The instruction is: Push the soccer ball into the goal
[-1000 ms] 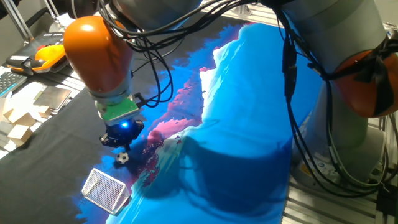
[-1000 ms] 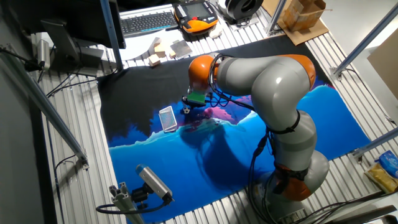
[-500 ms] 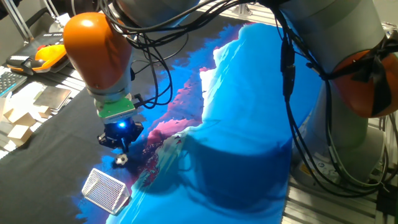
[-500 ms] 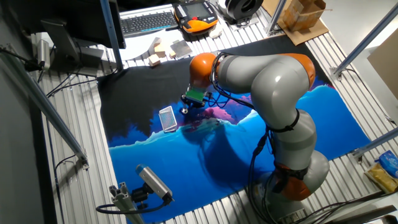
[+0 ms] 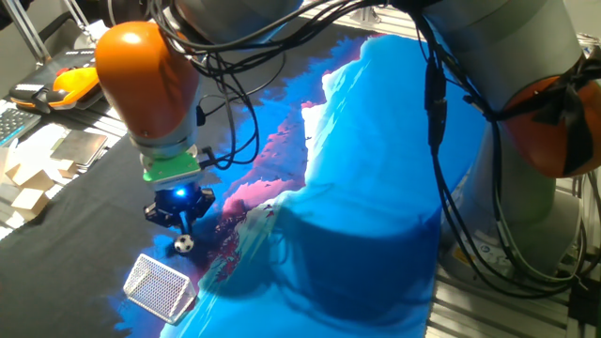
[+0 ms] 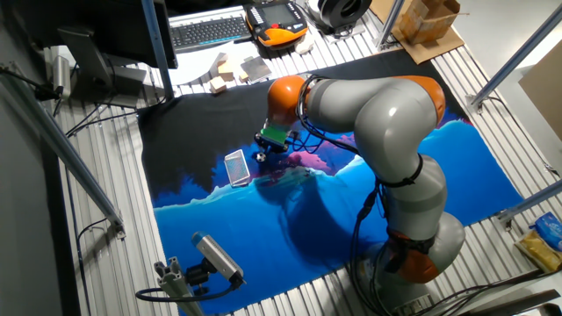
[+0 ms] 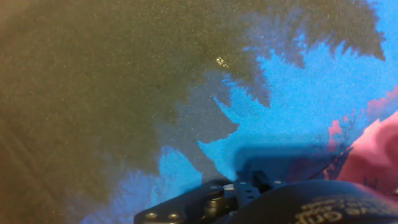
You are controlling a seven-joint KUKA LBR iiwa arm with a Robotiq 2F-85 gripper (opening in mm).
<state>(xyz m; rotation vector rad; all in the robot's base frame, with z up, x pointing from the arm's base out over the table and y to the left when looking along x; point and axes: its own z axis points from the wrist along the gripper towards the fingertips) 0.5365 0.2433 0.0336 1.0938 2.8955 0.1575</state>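
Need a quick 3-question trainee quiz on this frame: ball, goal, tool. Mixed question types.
1. True or false: the soccer ball already sits inside the goal.
2. Which cloth colour is under the ball: A) black, B) pink, C) white?
3. Fill in: the tool hangs just ____ the ball.

Key: 1 false, it lies on the cloth beside the goal. 2 A. 3 above.

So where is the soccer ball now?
In one fixed view the soccer ball lies on the cloth, just below the gripper and above the goal.
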